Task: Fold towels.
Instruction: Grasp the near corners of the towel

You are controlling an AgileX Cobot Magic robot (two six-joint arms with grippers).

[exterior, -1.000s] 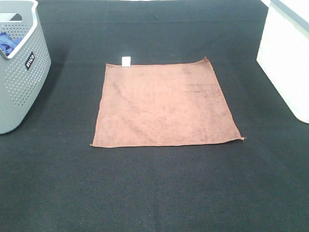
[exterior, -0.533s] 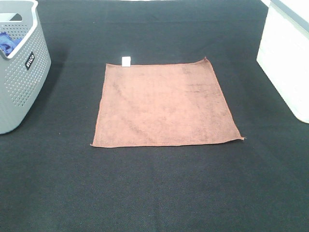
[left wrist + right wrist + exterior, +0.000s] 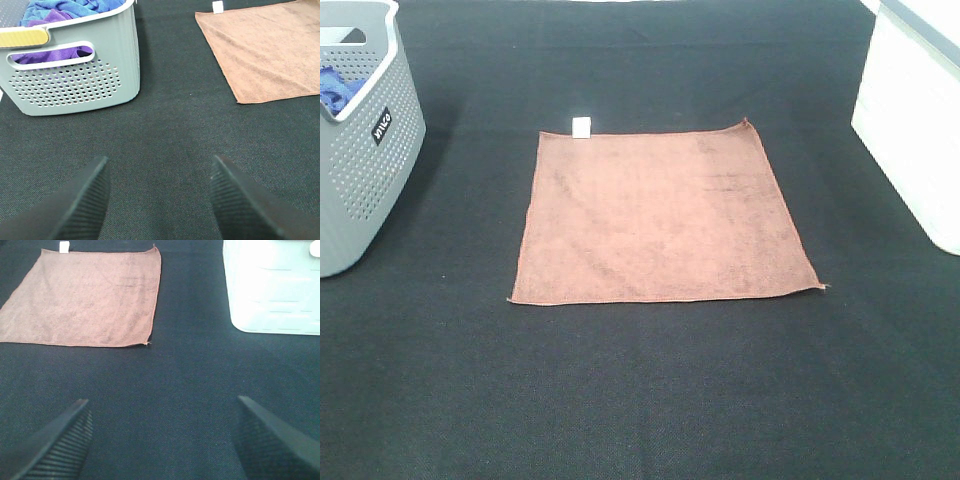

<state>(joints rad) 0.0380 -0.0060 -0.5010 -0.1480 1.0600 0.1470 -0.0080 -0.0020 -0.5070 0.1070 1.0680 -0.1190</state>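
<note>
Black ribbed fingers (image 3: pixel 85 200) are all the wrist view shows of the left gripper (image 3: pixel 159 165). They're spread wide with nothing between them, just hanging over the dark tabletop (image 3: pixel 640 400). Same deal with the right gripper (image 3: pixel 162 402): jaws wide apart, empty, over the same dark woven-looking surface.

Out past the left gripper there's the grey basket (image 3: pixel 75 85), with perforated walls and a handle cutout, stuffed with blue cloth (image 3: pixel 65 7) and purple cloth (image 3: pixel 55 52). Past the right gripper sits a white bin (image 3: pixel 272 290), over on the right side of the table.

The towel (image 3: pixel 665 215) is between those two containers, roughly mid-table and well apart from both grippers. It's reddish-brown, laid out flat in a single layer, and pretty much square with slightly wavy stitched edges. Its little white tag (image 3: pixel 581 126) sticks out of the far edge, close to the far-left corner. A bit of loose thread (image 3: pixel 823 287) pokes out at the near-right corner. The towel lies clear of both the basket and the bin, with dark table showing all around it.
</note>
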